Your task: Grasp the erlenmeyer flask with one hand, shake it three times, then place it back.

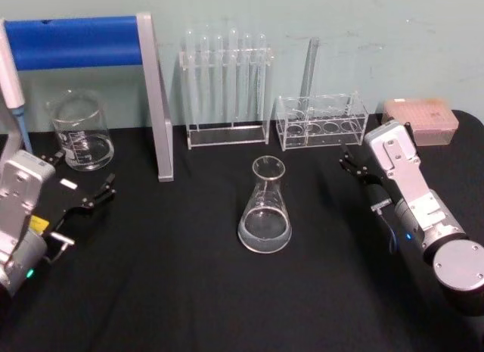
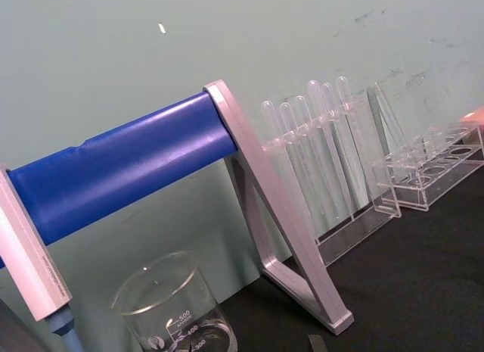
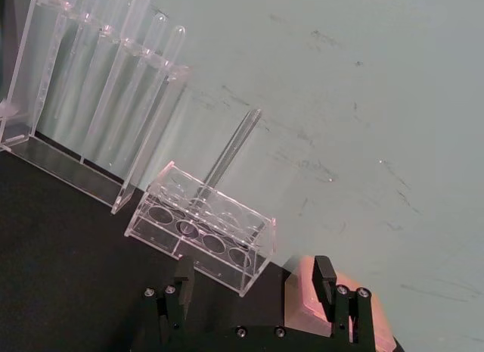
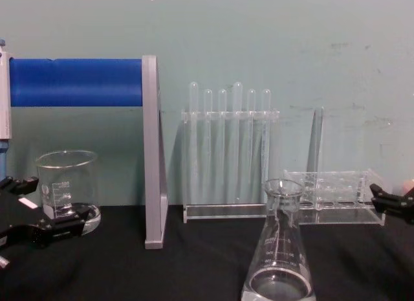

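- A pale green wall backs a black tabletop (image 1: 189, 291); along its far edge stand a blue-barred metal stand (image 1: 91, 42), a glass beaker (image 1: 79, 132), a rack of test tubes (image 1: 225, 91) and a low clear rack (image 1: 321, 121).
- The erlenmeyer flask (image 1: 265, 208) stands upright near the middle of the tabletop, clear of both arms.
- It is clear glass, wide-based and narrow-necked, with white marks and a little liquid.
- The right gripper (image 1: 354, 163) hangs near the right edge, jaws apart and empty, well apart from the flask.
- The left gripper (image 1: 79, 197) sits by the left edge, open, beside the beaker.
- Grasping seems not yet begun; next, one claw must reach the neck and close.
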### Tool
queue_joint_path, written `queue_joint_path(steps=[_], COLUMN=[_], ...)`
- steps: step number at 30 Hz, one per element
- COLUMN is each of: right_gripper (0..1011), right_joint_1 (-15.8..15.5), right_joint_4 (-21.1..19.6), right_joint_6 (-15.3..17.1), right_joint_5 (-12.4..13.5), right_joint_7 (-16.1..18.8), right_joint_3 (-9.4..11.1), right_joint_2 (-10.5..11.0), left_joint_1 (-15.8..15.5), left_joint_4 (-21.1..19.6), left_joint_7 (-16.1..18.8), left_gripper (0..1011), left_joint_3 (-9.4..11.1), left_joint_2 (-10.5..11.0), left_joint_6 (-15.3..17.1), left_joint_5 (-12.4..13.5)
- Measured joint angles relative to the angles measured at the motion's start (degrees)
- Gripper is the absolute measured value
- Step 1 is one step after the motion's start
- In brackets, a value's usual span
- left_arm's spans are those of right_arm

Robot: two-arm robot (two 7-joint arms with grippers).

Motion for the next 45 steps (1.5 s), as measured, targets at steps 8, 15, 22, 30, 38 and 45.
queue_joint_path(steps=[8, 15, 22, 30, 38, 45], right_gripper=[1003, 1003, 1003, 1003, 1003, 1003], right_joint_1=[-0.04, -0.08, -0.10, -0.10, -0.10, -0.10], right_joint_4=[-0.15, -0.23, -0.27, -0.32, -0.32, -0.32], right_joint_6=[0.09, 0.17, 0.22, 0.26, 0.26, 0.26], right_joint_5=[0.36, 0.54, 0.63, 0.68, 0.72, 0.74], right_joint_7=[0.15, 0.24, 0.28, 0.33, 0.35, 0.35], right_joint_3=[0.06, 0.11, 0.15, 0.15, 0.15, 0.14], right_joint_2=[0.04, 0.07, 0.09, 0.09, 0.09, 0.09], left_joint_1=[0.00, 0.00, 0.00, 0.00, 0.00, 0.00], left_joint_4=[0.00, 0.00, 0.00, 0.00, 0.00, 0.00], left_joint_7=[0.00, 0.00, 0.00, 0.00, 0.00, 0.00], left_gripper=[1001, 1001, 1001, 1001, 1001, 1001], left_joint_3=[0.00, 0.00, 0.00, 0.00, 0.00, 0.00], left_joint_2=[0.00, 0.00, 0.00, 0.00, 0.00, 0.00], left_joint_6=[0.00, 0.00, 0.00, 0.00, 0.00, 0.00], left_joint_5=[0.00, 0.00, 0.00, 0.00, 0.00, 0.00])
